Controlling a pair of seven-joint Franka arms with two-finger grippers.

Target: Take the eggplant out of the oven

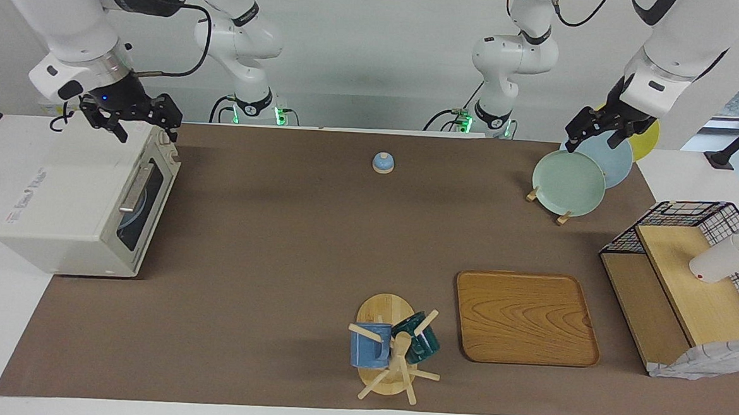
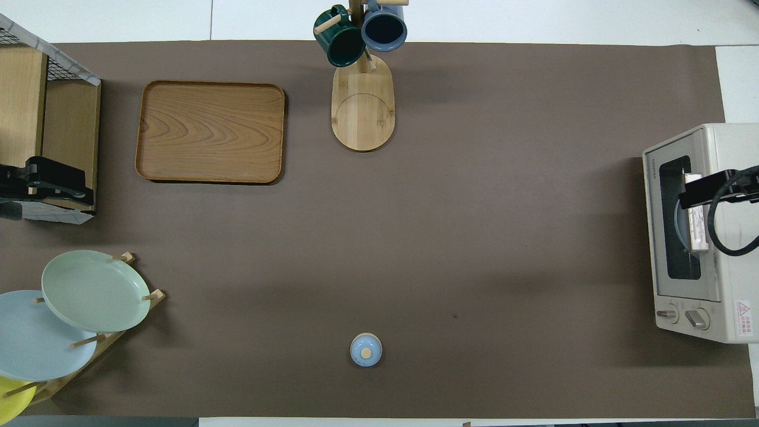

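Eggplant cannot be made out anywhere; through the dark glass of the oven [image 1: 84, 211] only something pale and round shows inside. Oven door is shut, its silver handle [image 1: 135, 189] across the glass and its knobs at the end nearer the robots. It stands at the right arm's end of the worktop [image 1: 279, 241], half on the brown mat.

Right pincer [image 1: 112, 118] hangs over the oven's top, about midway along it, fingers spread and holding nothing. Left pincer [image 1: 592, 127] hangs over the edge of the shelf at the left arm's end, fingers spread too, nothing between them.

On the rack lean a green plate [image 1: 568, 182], a blue plate [image 1: 612, 158] and a yellow plate [image 1: 648, 137]. A small blue bell [image 1: 382, 162] sits mid-mat, near the robots. Farther from them lie a wooden tray [image 1: 525, 318] and, beside it, a mug tree [image 1: 390, 354] carrying a blue mug [image 1: 368, 345] and a dark green mug [image 1: 419, 338]. A wire-and-wood shelf [image 1: 688, 281] stands at the left arm's end, with a white cup [image 1: 724, 259] lying on its top board.
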